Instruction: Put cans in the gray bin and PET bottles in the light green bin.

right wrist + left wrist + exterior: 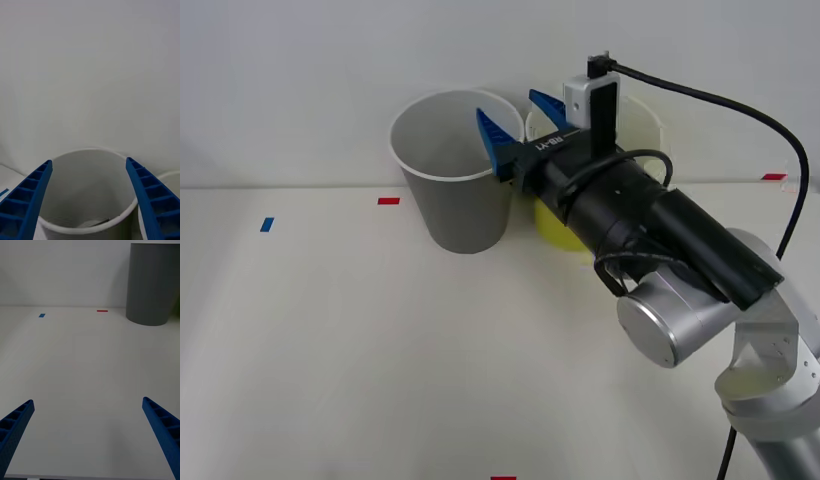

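The right gripper [518, 128] hangs over the gray bin [452, 195] at the counter's [360, 340] back edge, fingers spread wide and empty. The can [93, 222] seems to lie inside. Pulling back carelessly could clip the rim and topple it. The left gripper [90, 438] waits gaping, empty.

White table [380, 360] with gray bin [455, 215], light green bin [555, 232], tape marks [388, 201].
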Action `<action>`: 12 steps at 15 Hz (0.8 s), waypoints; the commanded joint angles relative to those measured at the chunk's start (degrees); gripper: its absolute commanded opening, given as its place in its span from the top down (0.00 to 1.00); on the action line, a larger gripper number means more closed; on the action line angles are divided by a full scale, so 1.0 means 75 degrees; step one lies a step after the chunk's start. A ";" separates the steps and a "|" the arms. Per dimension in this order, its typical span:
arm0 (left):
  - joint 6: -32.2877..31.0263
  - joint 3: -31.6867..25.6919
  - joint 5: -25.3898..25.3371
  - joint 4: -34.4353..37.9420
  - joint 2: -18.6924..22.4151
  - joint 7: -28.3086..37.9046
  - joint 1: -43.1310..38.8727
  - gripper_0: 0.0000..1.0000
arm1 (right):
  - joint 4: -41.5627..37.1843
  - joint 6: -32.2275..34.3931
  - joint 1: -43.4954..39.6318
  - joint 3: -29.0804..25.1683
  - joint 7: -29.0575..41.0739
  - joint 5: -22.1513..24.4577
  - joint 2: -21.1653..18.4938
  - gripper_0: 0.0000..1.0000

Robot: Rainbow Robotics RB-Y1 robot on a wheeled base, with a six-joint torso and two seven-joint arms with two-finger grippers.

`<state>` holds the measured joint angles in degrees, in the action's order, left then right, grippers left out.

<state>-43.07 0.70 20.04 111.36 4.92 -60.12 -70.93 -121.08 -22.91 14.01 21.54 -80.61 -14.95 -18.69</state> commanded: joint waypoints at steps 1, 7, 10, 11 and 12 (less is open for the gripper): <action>0.0000 0.0000 0.0000 0.0000 0.0000 0.0000 0.0000 0.00 | -0.0484 0.0617 -0.1083 -0.0035 0.0155 -0.0011 -0.0344 0.35; 0.0000 0.0000 0.0000 0.0000 0.0000 0.0000 0.0000 0.00 | -0.0484 0.1168 -0.2583 -0.0176 0.0178 0.0235 -0.0238 0.35; 0.0000 0.0000 0.0000 0.0000 0.0000 0.0000 0.0000 0.00 | -0.0484 0.1367 -0.2982 -0.0188 0.0120 0.0341 -0.0262 0.35; 0.0000 0.0000 0.0000 0.0000 0.0000 0.0000 0.0000 0.00 | -0.0484 0.1367 -0.3017 -0.0176 0.0131 0.0352 -0.0274 0.35; 0.0000 0.0000 0.0000 0.0000 0.0000 0.0000 0.0000 0.00 | -0.0496 0.1379 -0.3122 -0.0176 0.0120 0.0352 -0.0250 0.36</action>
<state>-43.07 0.70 20.04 111.36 4.92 -60.12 -70.93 -124.76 -12.65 -8.69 20.19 -79.65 -12.39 -20.66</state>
